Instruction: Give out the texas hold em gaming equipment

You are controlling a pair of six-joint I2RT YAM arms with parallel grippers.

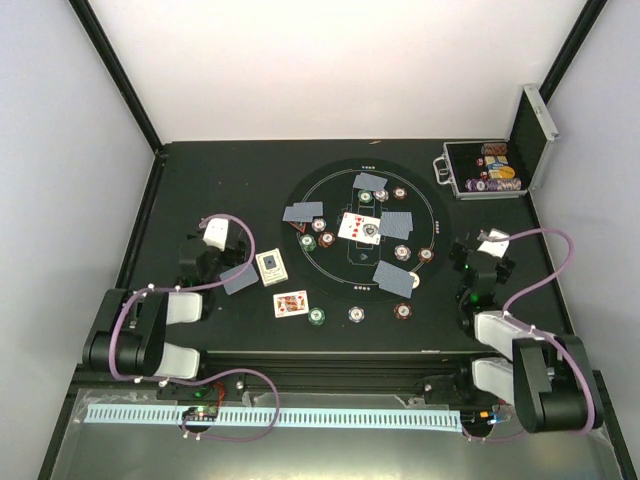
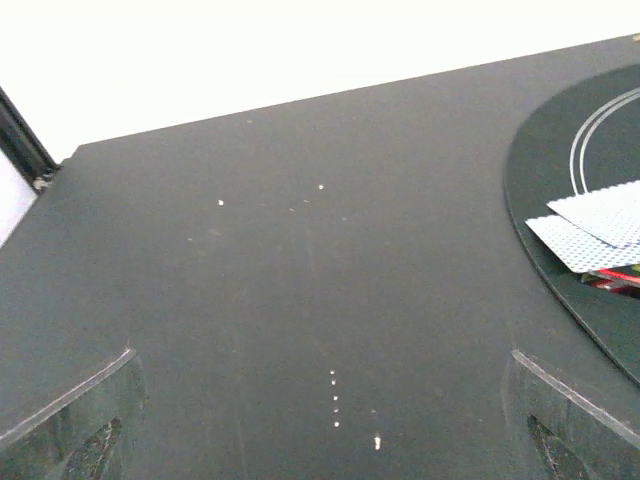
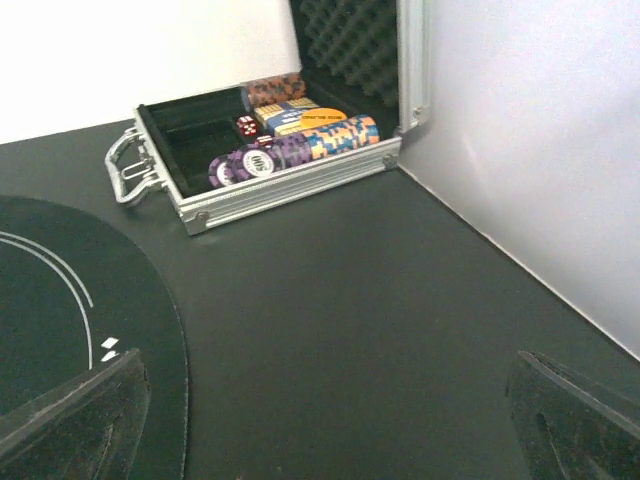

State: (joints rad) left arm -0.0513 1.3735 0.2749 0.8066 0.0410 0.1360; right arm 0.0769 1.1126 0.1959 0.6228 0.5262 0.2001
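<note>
The left gripper [image 2: 320, 425] has its two fingers [image 2: 70, 430] wide apart and holds nothing. Under it there is only the black table [image 2: 250, 280]. Just to its right lies one grey-blue card [image 1: 238, 279], face down. A little more to the right lies a picture card [image 1: 270, 266]. Next to that, closer to the arms, lies a red face-up card [image 1: 290, 303].

Ahead of this gripper and to its right is the round mat [image 1: 335, 270]. Two face-down cards [image 2: 600, 225] lie at the mat's near edge, one partly on top of the other. A bit of red shows under them. More grey-blue cards lie around the mat. In the middle are white face-up cards [image 1: 358, 227], with small chips [image 1: 306, 241] around them.

Between the two grippers, off the mat, three chips lie in a row: a green chip [image 1: 317, 317], a pale chip [image 1: 356, 314] and a brown chip [image 1: 404, 310].

The right gripper [image 3: 325, 420] also has its fingers [image 3: 575, 425] wide apart and holds nothing. The mat is on its left. Ahead of it, well apart, the silver case [image 3: 290, 185] stands open with its lid up. Rows of coloured case chips [image 3: 300, 145] lie inside.
</note>
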